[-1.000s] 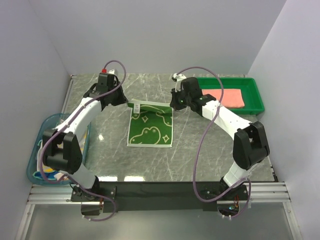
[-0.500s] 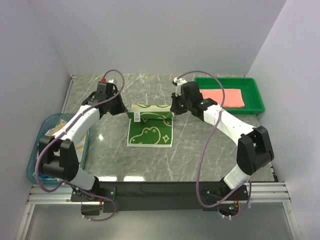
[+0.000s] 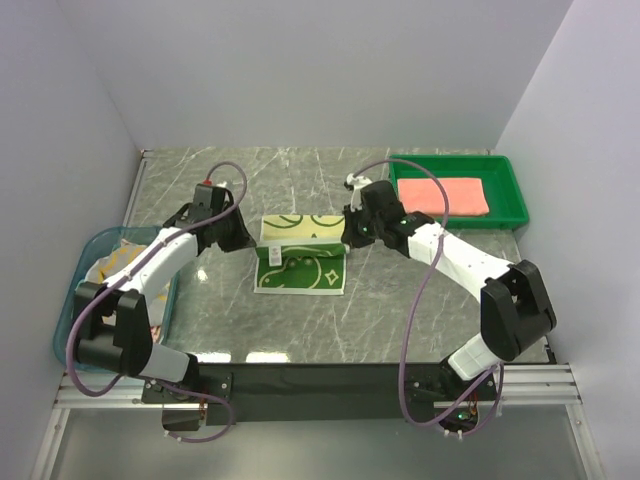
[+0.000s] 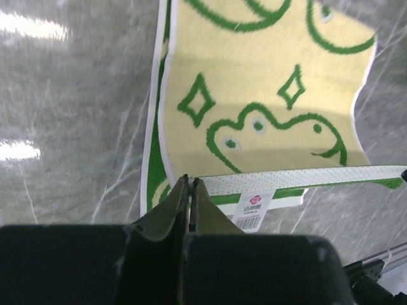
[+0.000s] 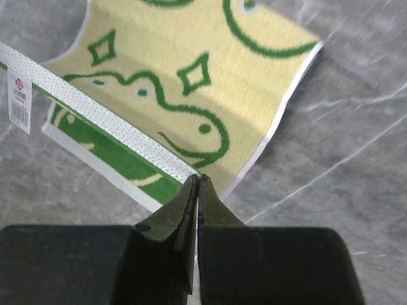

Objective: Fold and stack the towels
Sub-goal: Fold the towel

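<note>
The frog towel (image 3: 302, 252) lies mid-table, dark green side up at the front, its far half turned over towards me so the pale yellow side shows (image 4: 254, 95) (image 5: 191, 70). My left gripper (image 3: 252, 243) is shut on the towel's white-hemmed left corner (image 4: 189, 183). My right gripper (image 3: 347, 240) is shut on its right corner (image 5: 199, 178). Both hold the hem a little above the lower layer. A white label (image 4: 252, 208) hangs from the hem. A folded salmon-pink towel (image 3: 447, 195) lies in the green tray (image 3: 516, 200).
A blue basket (image 3: 70, 320) at the left edge holds more cloths (image 3: 115, 255), partly hidden by my left arm. Walls close in on the left, far and right sides. A black rail runs along the near edge.
Both grippers have carried the towel's far edge towards the front, laying the yellow underside over the green half. The fold has advanced to about the towel's middle.
</note>
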